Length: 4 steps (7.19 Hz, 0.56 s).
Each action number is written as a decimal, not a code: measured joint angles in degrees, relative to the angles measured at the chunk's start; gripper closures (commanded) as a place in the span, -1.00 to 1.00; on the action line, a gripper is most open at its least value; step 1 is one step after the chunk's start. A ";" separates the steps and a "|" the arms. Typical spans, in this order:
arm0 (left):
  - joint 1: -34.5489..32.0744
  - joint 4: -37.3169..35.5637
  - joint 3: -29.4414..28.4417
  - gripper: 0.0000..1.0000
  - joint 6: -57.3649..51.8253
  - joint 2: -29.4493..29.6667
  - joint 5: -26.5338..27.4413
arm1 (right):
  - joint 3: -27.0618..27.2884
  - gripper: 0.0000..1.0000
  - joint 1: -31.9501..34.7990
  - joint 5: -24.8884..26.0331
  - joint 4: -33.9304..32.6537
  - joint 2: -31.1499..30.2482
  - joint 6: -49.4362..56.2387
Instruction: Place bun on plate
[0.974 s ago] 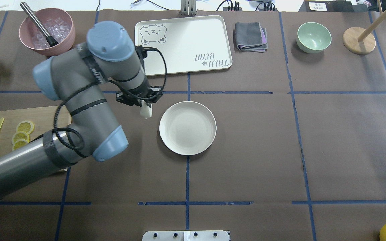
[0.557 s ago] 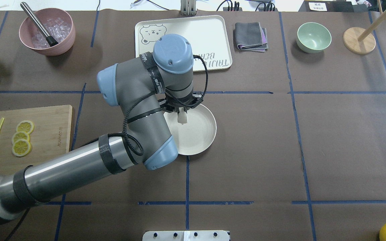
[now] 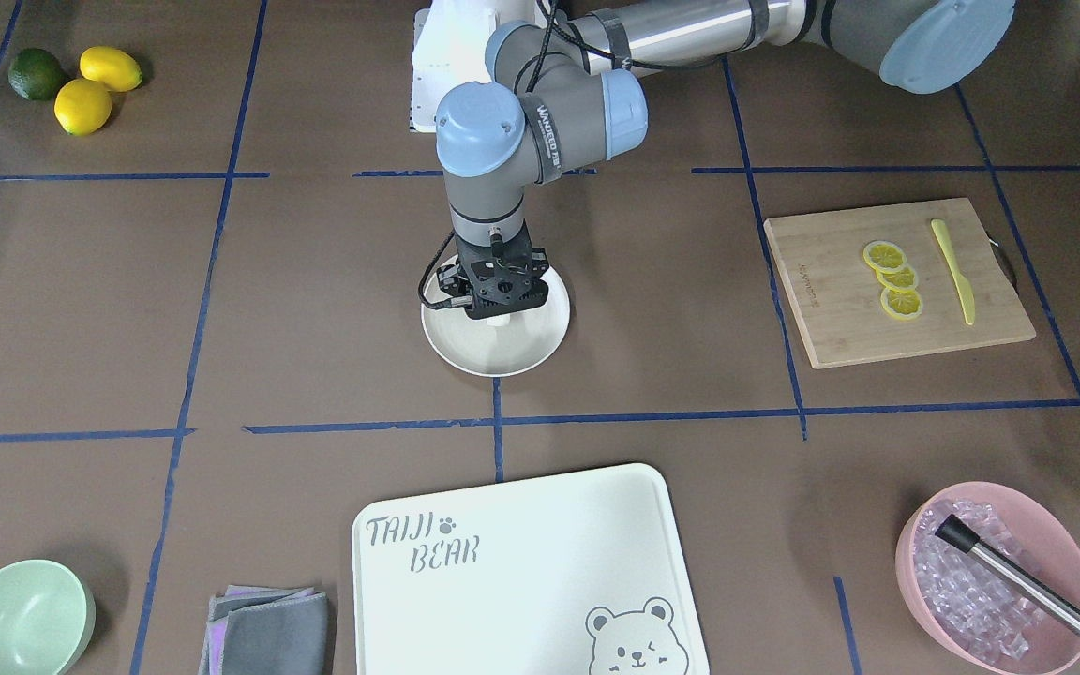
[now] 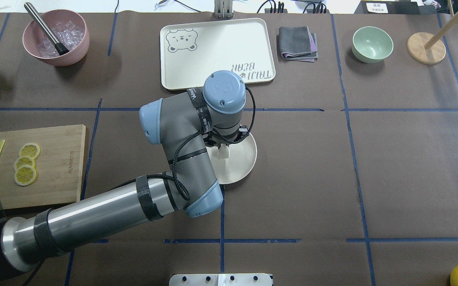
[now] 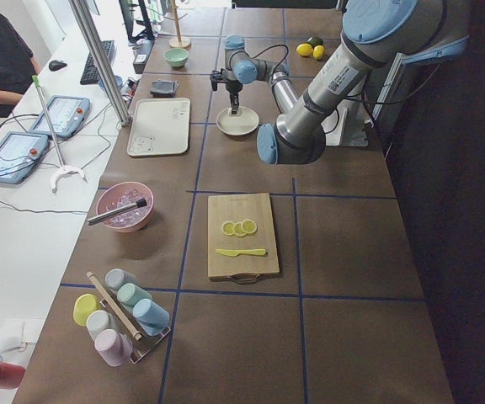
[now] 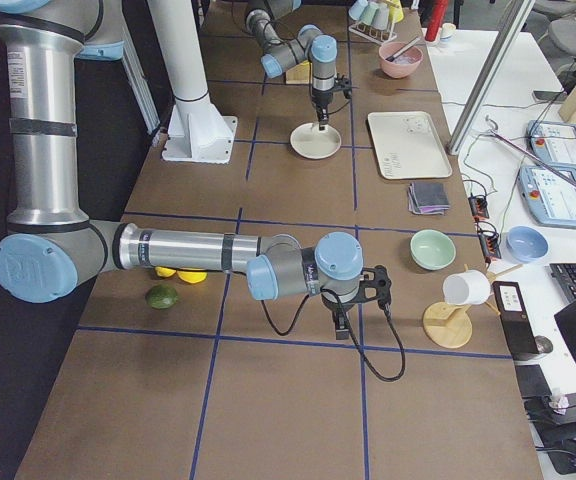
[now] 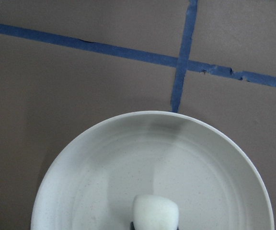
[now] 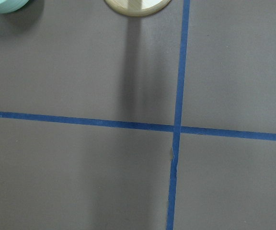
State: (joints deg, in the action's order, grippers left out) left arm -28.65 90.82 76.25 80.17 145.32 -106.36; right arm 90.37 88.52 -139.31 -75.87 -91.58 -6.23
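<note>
The bun [image 4: 224, 153], a small white lump, is held at the tip of my left gripper [image 4: 223, 150], which is shut on it. It hangs low over the middle of the round cream plate [image 4: 241, 167]; whether it touches the plate I cannot tell. The left wrist view shows the bun [image 7: 155, 211] right above the plate [image 7: 152, 153]. From the front, the bun [image 3: 500, 321] peeks out under the gripper [image 3: 500, 317] over the plate [image 3: 493, 361]. My right gripper [image 6: 340, 325] shows only in the exterior right view, low over bare table, and I cannot tell its state.
A bear-printed tray [image 4: 217, 51] lies just behind the plate. A folded cloth [image 4: 297, 43], a green bowl [image 4: 372, 43] and a wooden stand [image 4: 425, 47] are at the back right. A pink ice bowl [image 4: 56, 37] and a cutting board [image 4: 54, 159] are on the left.
My left arm has swung right with the bun, from beside the plate's left rim to over its middle, and has come lower.
</note>
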 measured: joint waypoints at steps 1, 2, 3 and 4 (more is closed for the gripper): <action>0.22 0.87 -0.66 -0.30 -0.02 -0.06 0.18 | 0.03 -1.00 0.01 -0.02 0.02 0.07 -0.01; 0.30 1.26 -0.95 -0.75 -0.11 -0.14 0.24 | 0.06 -1.00 0.04 -0.05 0.12 0.13 -0.01; 0.30 1.36 -0.97 -0.99 -0.23 -0.15 0.27 | 0.06 -1.00 0.06 -0.06 0.17 0.19 0.01; 0.24 1.21 -0.77 -0.99 -0.29 -0.15 0.30 | 0.13 -1.00 0.07 -0.01 0.21 0.28 0.05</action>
State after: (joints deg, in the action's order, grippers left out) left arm -28.41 92.03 75.48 79.88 145.17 -106.07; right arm 90.49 88.59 -139.32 -75.66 -91.31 -6.18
